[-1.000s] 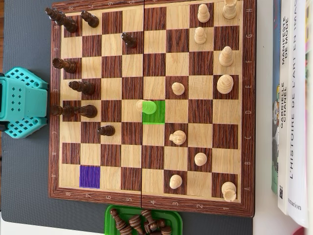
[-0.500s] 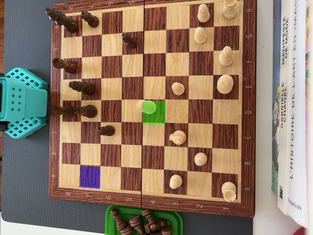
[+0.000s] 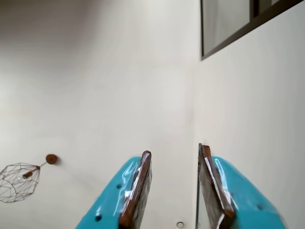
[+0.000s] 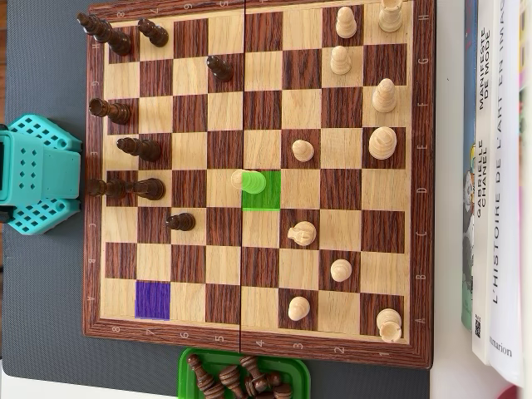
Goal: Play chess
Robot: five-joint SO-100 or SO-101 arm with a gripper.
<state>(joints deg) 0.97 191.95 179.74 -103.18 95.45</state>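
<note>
A chess game is mid-play on a wooden chessboard lying on a dark mat on the table. Seen from overhead, dark pieces stand along the left side and pale pieces on the right. One square near the board's centre is tinted green, and a pale pawn stands at its left edge. Another square, near the lower left corner, is tinted purple and is empty.

The arm's teal base sits just off the board's left edge. In the wrist view the camera looks away from the board at a plain white wall and a wire lamp. The gripper shows two teal fingers with brown pads, parted with a clear gap and holding nothing.

I judge the arm is raised and idle between moves, with no piece picked up. The tints look like markers for a move, perhaps the pale pawn's square and a target, though I cannot tell which is which. The next move would call for swinging down over the board and closing on one slim piece without knocking its neighbours.

A green tray below the board holds several captured dark pieces lying in a heap. Books lie to the right.
</note>
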